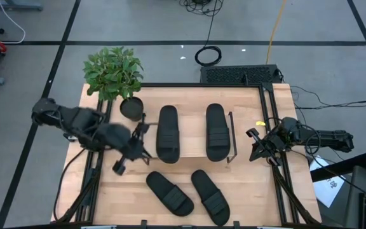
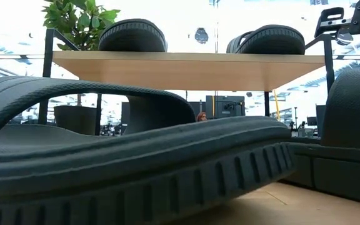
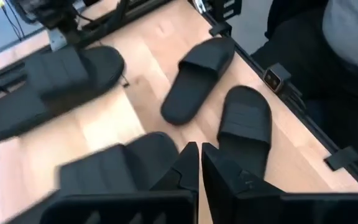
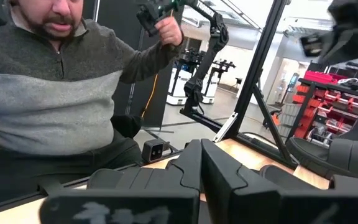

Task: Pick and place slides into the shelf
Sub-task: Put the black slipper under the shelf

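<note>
Two black slides (image 1: 168, 133) (image 1: 216, 131) lie soles down, side by side, on the shelf's light top board (image 1: 192, 137). In the low view they show as slides (image 2: 132, 34) (image 2: 270, 39) on the board (image 2: 186, 62). Two more slides (image 1: 169, 193) (image 1: 210, 196) rest on the tabletop near its near edge. My left gripper (image 1: 136, 147) (image 3: 199, 157) hovers by the shelf's left side, shut and holding nothing. My right gripper (image 1: 257, 145) (image 4: 201, 158) waits right of the shelf, shut and holding nothing.
A black plant pot (image 1: 131, 107) with a green plant (image 1: 113, 71) stands at the shelf's far left corner. Black frame rails run along the table's edges (image 1: 278, 172). A seated person (image 4: 48, 93) shows beyond the table in the right wrist view.
</note>
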You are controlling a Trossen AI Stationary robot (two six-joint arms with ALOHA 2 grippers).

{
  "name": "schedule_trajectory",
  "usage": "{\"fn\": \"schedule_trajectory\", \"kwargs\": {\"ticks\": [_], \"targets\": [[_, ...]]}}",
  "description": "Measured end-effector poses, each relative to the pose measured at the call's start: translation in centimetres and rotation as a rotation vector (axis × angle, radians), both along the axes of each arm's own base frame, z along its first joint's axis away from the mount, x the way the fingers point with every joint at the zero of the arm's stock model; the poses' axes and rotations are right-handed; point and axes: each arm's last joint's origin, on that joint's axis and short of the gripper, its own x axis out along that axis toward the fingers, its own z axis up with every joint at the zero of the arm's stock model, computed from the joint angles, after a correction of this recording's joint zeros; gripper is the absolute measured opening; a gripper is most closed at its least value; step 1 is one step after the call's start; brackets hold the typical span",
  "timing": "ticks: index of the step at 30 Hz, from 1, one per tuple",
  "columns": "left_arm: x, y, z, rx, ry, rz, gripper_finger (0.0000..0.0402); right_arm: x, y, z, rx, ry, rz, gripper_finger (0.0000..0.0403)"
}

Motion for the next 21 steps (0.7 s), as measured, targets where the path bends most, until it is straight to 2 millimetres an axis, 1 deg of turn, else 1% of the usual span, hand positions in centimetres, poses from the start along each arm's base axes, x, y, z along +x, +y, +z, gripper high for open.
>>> {"fn": "schedule_trajectory", "kwargs": {"ticks": [4,7,9,11,13,15,17,18,21], "targets": [[-0.3,-2.6,-3.9,-0.029,-0.032,-0.020,0.0016,0.1,0.2,-0.1,-0.014,-0.003,0.016,0.0000],[-0.6,-4.8,-7.6,-0.028,-0.074,-0.054,0.0003,0.1,0.3,-0.2,-0.029,-0.011,0.030,0.0000],[-0.9,-6.3,-10.0,-0.018,-0.139,-0.100,0.0004,0.1,0.4,-0.2,-0.038,-0.021,0.036,0.0000],[-1.3,-7.2,-11.9,-0.009,-0.210,-0.122,0.0006,0.1,0.4,-0.2,-0.045,-0.032,0.041,0.0000],[-1.7,-7.7,-13.4,0.005,-0.282,-0.129,0.0003,0.1,0.4,-0.1,-0.047,-0.047,0.040,0.0000],[-2.1,-7.7,-14.5,0.062,-0.340,-0.137,0.0002,0.1,0.4,0.0,-0.052,-0.061,0.032,0.0000],[-2.7,-7.1,-14.9,0.121,-0.389,-0.105,0.0002,0.2,0.4,0.1,-0.053,-0.077,0.000,0.0000],[-3.0,-6.5,-14.7,0.143,-0.418,-0.078,0.0002,0.2,0.3,0.2,-0.052,-0.086,-0.021,0.0000],[-4.0,-4.1,-13.2,0.162,-0.508,0.000,0.0001,0.3,0.2,0.3,-0.034,-0.092,-0.078,0.0000]]}}
